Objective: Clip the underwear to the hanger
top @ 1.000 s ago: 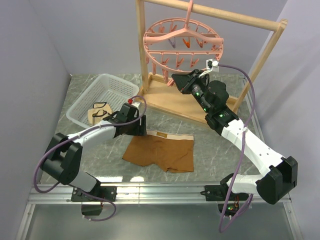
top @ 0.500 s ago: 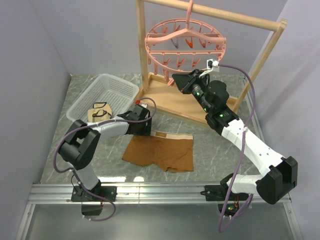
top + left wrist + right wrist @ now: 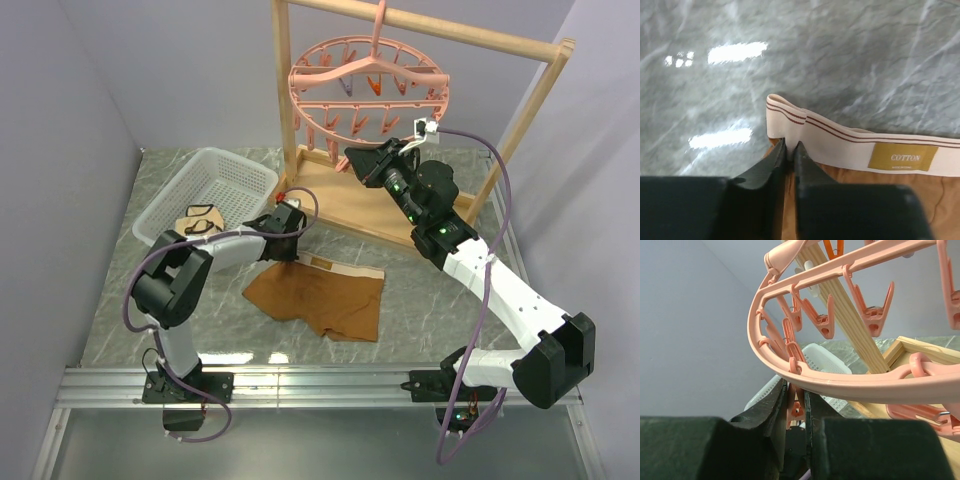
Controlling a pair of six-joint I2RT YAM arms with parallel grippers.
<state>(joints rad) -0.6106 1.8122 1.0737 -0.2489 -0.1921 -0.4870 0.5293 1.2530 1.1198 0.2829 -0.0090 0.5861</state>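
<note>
Left hand (image 3: 789, 148) pinched shut on the waistband (image 3: 840, 142) at its left end; underwear (image 3: 322, 300) lies on bench (image 3: 430, 300), long axis running rightward. Right hand (image 3: 795, 391) squeezes one clip (image 3: 796, 409) (hanger (image 3: 370, 85) hangs above, back-right of cloth).

The left arm (image 3: 215, 250) is folded at lower left and stretched low toward the frame's centre; the left gripper (image 3: 790, 148) is pointed downward, its jaws pinched to a slit on the underwear (image 3: 840, 142); the right arm (image 3: 480, 275) is raised diagonally from lower right toward upper centre; the right gripper (image 3: 796, 392) is clamped on the hanger (image 3: 850, 384).
</note>
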